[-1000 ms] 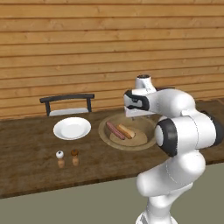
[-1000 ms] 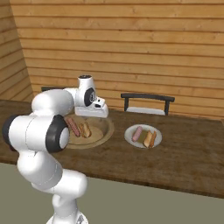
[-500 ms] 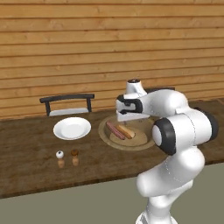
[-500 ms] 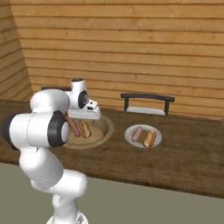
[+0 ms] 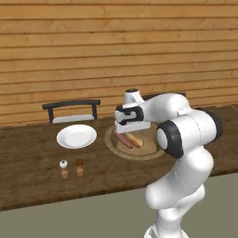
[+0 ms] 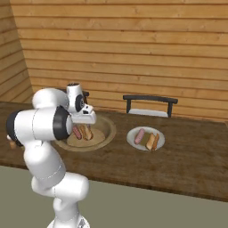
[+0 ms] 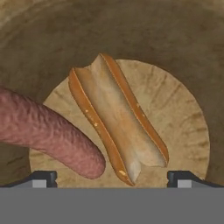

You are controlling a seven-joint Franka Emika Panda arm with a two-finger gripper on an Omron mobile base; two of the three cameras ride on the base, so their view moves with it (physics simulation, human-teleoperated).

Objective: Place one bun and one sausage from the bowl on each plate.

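Golden-tan bun [image 7: 117, 119] lies diagonally beside sausage [image 7: 48, 133].

Base views flank bowl [image 5: 122, 149]; hand view close overhead

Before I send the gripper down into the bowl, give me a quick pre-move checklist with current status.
1. Gripper open, nothing between its fingertips: ok.
2. Bun in the bowl, lying between the two fingertips' lines in the hand view: ok.
3. Sausage clear of the bun: cannot tell; it lies right beside it, possibly touching.
4. Far plate already has a bun and a sausage: ok.
5. Empty plate ready to receive items: ok.
6. Shakers away from the bowl: ok.
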